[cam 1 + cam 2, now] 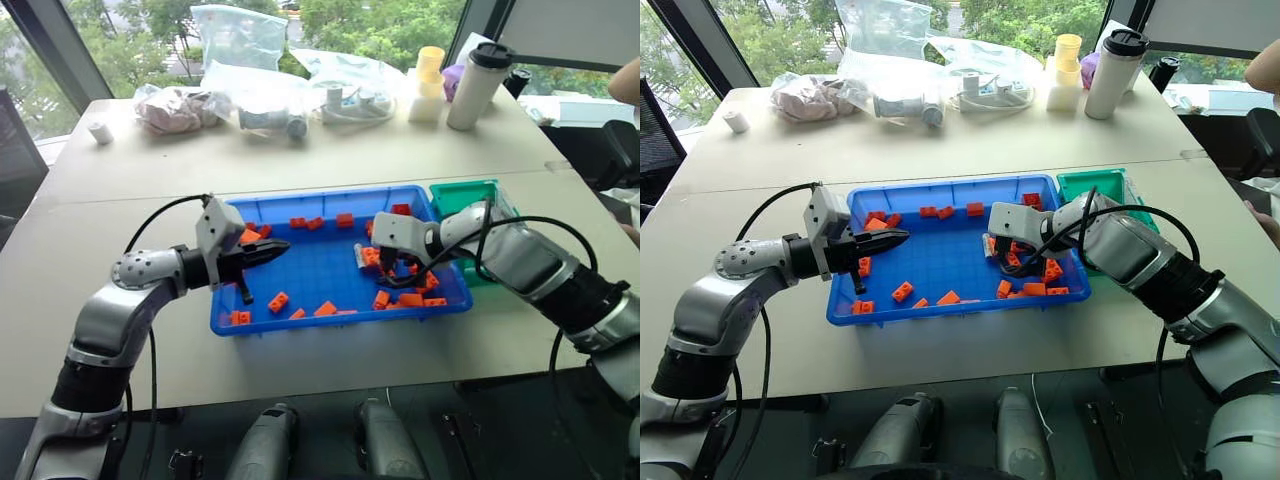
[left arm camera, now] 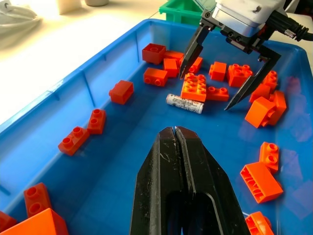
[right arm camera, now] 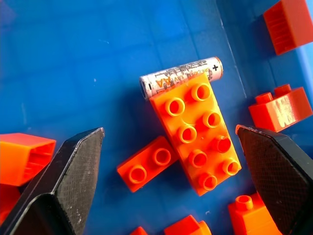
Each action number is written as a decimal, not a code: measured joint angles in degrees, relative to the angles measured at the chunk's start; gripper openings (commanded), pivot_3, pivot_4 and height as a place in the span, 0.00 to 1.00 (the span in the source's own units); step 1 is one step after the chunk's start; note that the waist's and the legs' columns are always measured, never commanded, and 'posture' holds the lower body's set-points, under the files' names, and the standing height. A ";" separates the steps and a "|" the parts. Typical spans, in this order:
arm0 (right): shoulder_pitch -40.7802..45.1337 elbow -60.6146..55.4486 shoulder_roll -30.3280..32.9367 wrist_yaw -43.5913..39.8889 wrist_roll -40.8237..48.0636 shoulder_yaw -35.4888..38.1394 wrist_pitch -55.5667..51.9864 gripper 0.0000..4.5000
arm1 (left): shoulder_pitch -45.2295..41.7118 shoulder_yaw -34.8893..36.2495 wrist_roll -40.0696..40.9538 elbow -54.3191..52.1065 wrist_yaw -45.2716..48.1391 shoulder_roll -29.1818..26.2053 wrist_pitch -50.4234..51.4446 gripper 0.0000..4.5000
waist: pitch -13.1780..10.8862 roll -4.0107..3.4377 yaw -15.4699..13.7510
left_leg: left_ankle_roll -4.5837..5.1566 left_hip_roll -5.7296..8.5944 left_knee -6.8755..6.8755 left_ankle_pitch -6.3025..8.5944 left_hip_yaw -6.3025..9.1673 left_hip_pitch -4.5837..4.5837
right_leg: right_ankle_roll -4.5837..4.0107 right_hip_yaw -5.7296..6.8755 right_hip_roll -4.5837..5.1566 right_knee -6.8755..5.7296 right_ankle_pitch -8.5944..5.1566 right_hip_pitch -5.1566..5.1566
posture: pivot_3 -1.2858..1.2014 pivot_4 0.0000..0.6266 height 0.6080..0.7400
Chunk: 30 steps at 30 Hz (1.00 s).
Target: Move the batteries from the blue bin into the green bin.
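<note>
Silver battery: "+" legible | right gripper spread, empty | left gripper closed, empty

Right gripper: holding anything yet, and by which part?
Nothing held. The right gripper hangs open over the battery and an orange brick in the blue bin. Left gripper is shut, empty.

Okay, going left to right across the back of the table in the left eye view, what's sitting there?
Small white cylinder → crumpled pinkish bag → clear bag with white parts → yellow-and-white stacked cups → white tumbler with dark lid.
</note>
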<state>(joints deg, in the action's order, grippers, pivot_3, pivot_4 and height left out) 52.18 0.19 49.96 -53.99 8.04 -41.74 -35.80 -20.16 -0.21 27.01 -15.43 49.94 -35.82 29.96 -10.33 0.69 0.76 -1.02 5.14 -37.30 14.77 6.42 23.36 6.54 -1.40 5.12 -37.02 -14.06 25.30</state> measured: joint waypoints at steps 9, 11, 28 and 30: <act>0.96 9.27 -6.28 -5.34 -8.35 3.62 6.33 0.60 | 0.38 1.04 0.98 -1.62 -1.41 -0.04 0.90 0.00 | 0.00 0.00 -0.06 | -0.32 0.01 -0.02 -0.18 0.02 -0.02 | -0.01 0.00 0.01 0.00 0.00 -0.05 | 0.52 0.24 1.00; 1.02 9.98 -6.37 -6.86 -9.76 4.08 6.35 0.38 | 0.38 1.08 0.99 -1.62 -1.42 -0.12 0.91 0.00 | 0.00 0.00 -0.11 | -0.32 0.02 -0.01 -0.18 0.02 -0.02 | -0.01 0.00 0.01 0.00 0.00 -0.04 | 0.52 0.24 1.00; 5.38 -2.26 -17.85 -11.07 -7.26 13.04 -5.68 0.23 | -0.88 1.03 0.93 -0.41 -0.97 -0.06 0.48 0.00 | 0.01 0.02 0.15 | -0.39 0.00 0.03 -0.22 0.08 -0.01 | -0.01 -0.01 -0.01 -0.05 0.00 0.02 | 0.52 0.24 1.00; 5.00 -1.23 -21.51 -9.20 -8.23 10.76 -5.75 0.47 | -0.88 1.05 0.90 -0.37 -1.03 -0.09 0.45 0.00 | 0.01 0.02 -0.05 | -0.40 0.03 0.00 -0.22 0.08 -0.01 | -0.01 -0.01 0.02 -0.07 0.00 0.01 | 0.52 0.24 1.00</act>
<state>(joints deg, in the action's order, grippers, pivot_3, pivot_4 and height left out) 57.18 -1.04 28.45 -63.19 -0.19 -30.98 -41.54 -21.03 0.84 27.91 -15.80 48.90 -35.91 30.42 -10.32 0.70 0.71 -1.42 5.17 -37.30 14.55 6.51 23.36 6.53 -1.41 5.14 -37.09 -14.05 25.31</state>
